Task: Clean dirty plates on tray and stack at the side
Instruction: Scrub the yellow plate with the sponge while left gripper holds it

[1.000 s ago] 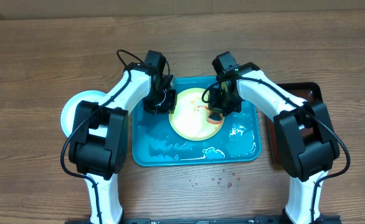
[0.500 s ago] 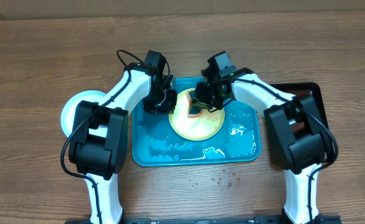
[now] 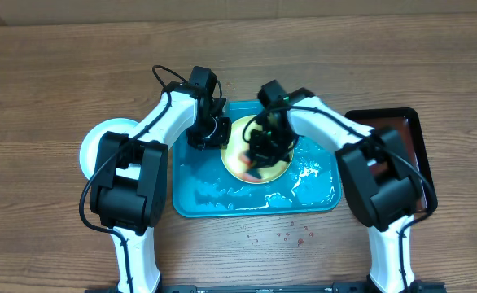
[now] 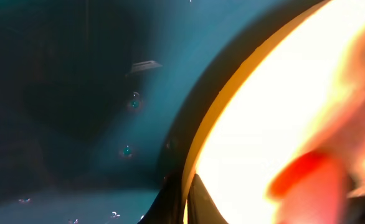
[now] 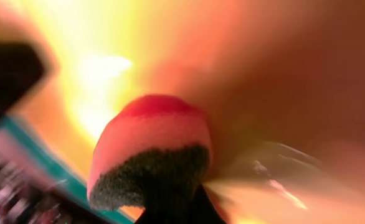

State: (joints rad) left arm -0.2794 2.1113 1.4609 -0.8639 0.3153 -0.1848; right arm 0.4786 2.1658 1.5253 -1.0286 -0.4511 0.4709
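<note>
A pale yellow-green plate lies on the wet turquoise tray. My left gripper is shut on the plate's left rim; in the left wrist view its jaws pinch the rim, with the bright plate to the right and the tray to the left. My right gripper is over the plate's front part, shut on a red sponge with a dark scrub side, pressed on the plate. A light blue-white plate sits on the table at the left, partly under my left arm.
A dark red-brown tray lies right of the turquoise tray, partly under my right arm. Water pools on the turquoise tray's right half. Small droplets dot the wooden table in front of the tray.
My right gripper has moved the sponge leftward across the plate, from near its right rim to near its front rim. My left gripper has stayed on the rim.
</note>
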